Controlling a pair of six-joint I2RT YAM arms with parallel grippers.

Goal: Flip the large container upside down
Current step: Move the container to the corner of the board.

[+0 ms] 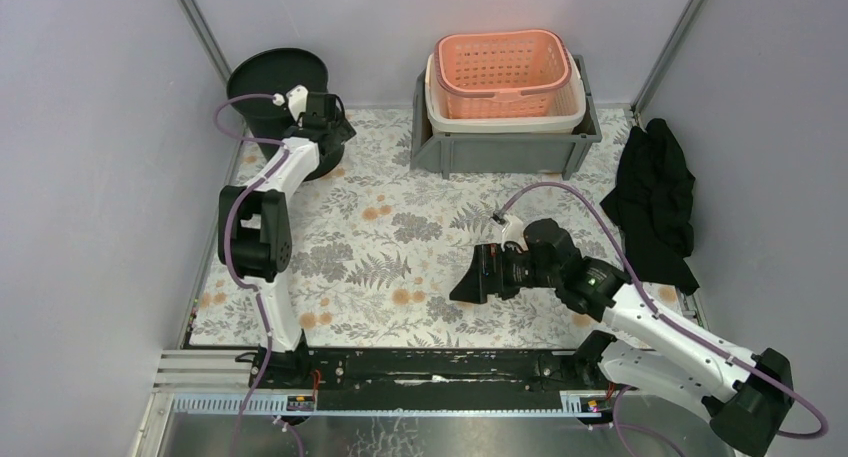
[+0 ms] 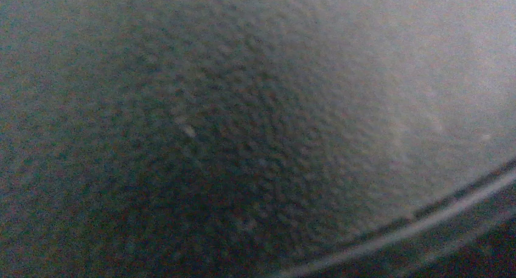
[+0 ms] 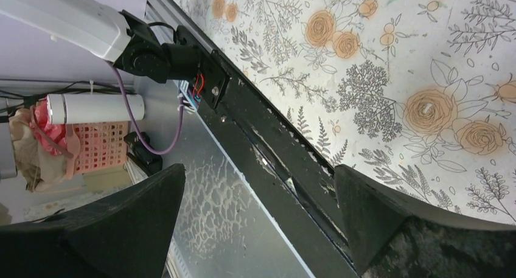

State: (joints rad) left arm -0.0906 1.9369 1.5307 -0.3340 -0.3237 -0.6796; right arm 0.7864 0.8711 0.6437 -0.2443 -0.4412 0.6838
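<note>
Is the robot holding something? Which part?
The right gripper is open and empty. The left gripper is against the black bucket, near its rim, but whether it grips cannot be told.

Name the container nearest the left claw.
The black bucket in the far-left corner; the left claw is at its side. The pink basket, cream basket and grey bin sit nested, apart.

pale grey walls [image 1: 90,127] enclose the floral tablecloth [image 1: 400,237] on three sides; a black rail [image 1: 420,365] lines its near edge, a shiny metal sheet [image 1: 450,437] just beyond.
</note>
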